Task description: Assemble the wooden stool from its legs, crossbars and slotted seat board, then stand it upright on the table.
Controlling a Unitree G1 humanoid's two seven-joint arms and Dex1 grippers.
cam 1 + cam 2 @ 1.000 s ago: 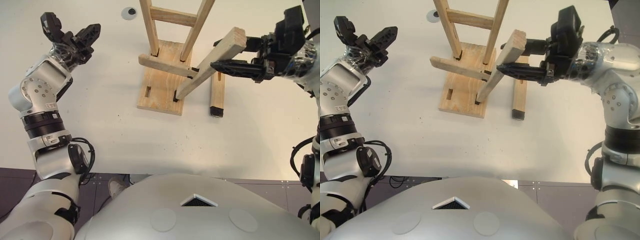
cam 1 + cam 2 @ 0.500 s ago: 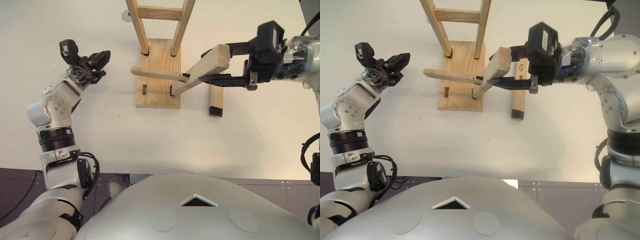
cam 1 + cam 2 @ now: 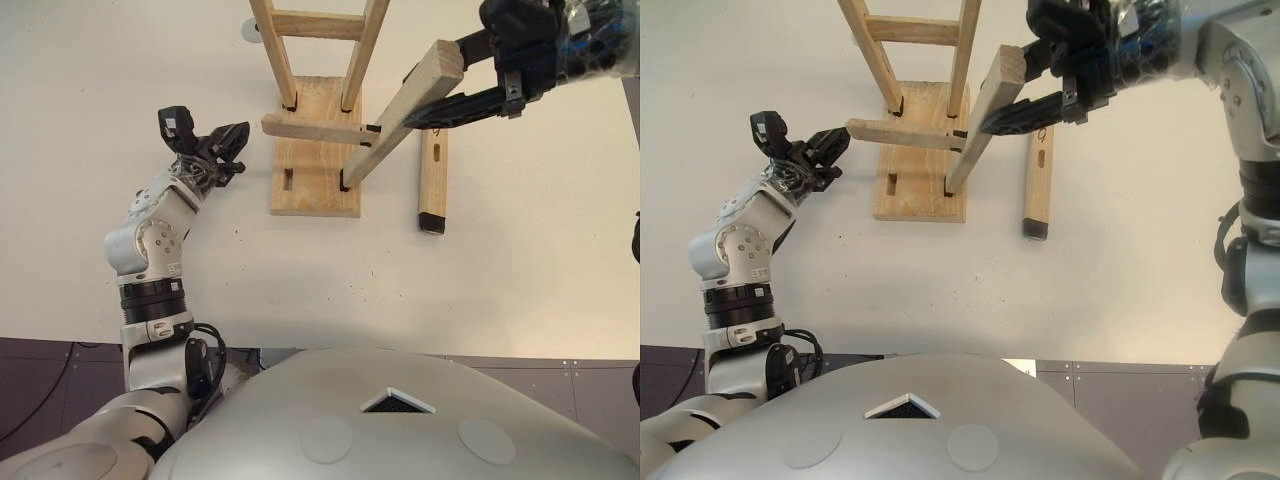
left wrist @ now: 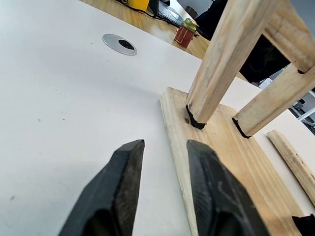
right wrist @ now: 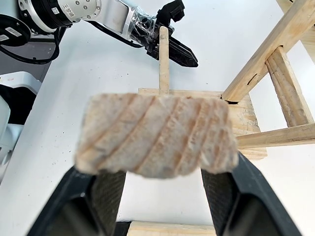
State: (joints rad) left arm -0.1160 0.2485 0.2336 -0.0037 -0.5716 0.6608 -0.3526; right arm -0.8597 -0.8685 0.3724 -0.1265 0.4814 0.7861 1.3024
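Right hand clamps the leg near its top end. Likely stiff, light wood, so steady the crossbar with the open, empty left hand.

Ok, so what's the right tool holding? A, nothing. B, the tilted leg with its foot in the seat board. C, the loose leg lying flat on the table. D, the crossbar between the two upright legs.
B: the right tool is clamped on the upper end of the tilted leg, whose foot sits in a slot of the seat board; the loose leg lies apart on the table.
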